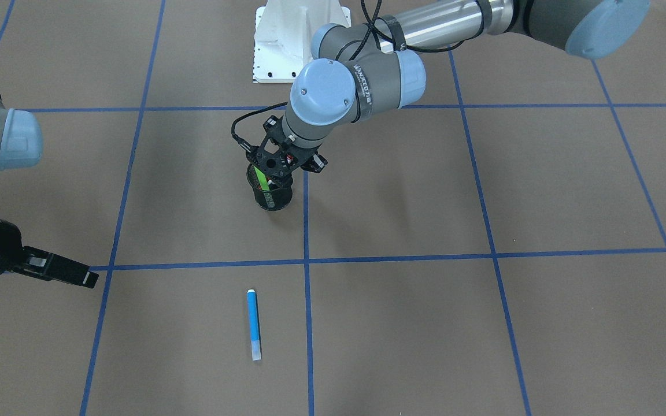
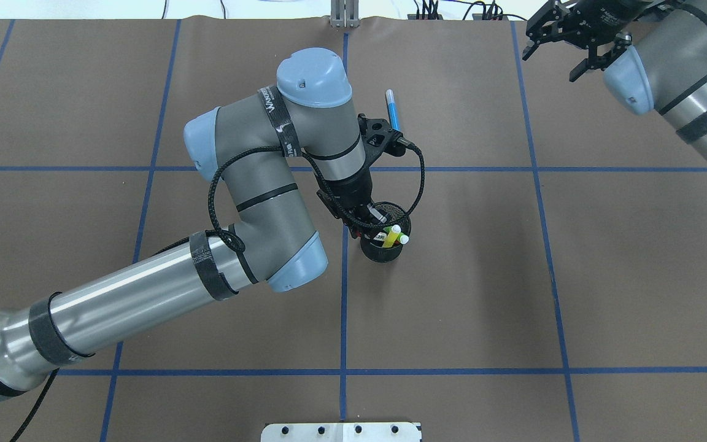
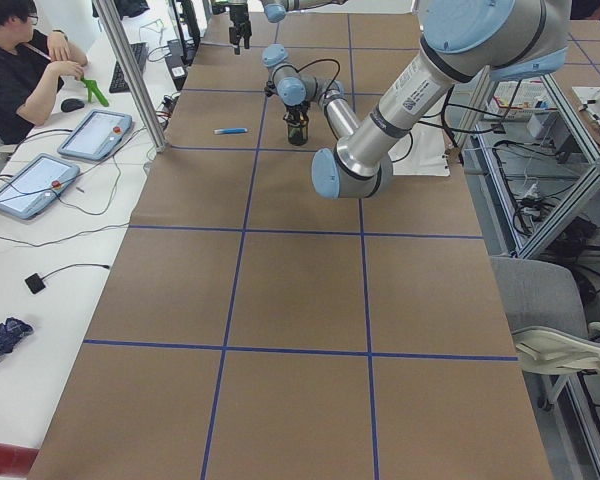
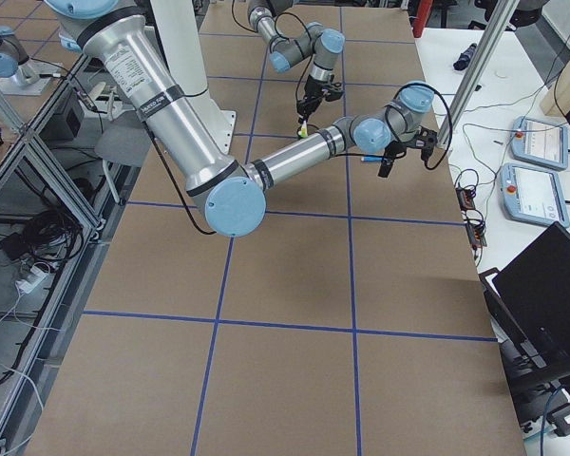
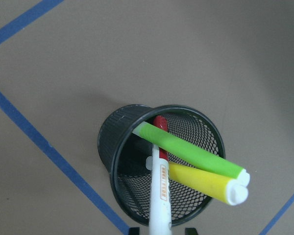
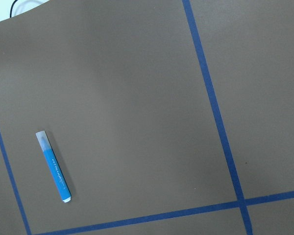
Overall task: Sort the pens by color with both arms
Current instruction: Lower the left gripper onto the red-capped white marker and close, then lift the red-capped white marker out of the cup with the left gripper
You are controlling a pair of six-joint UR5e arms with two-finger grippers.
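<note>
A black mesh cup holds a lime green pen, a yellow pen and a white-barrelled pen with its red cap down. My left gripper hangs right over the cup. Its fingertips stand apart on either side of the white pen without touching it. A blue pen lies flat on the table beyond the cup, and also shows in the right wrist view. My right gripper is open and empty, high over the far right.
The brown table carries a grid of blue tape lines. The white pedestal base is bolted at the robot's side. In the exterior left view an operator sits at a side bench with tablets.
</note>
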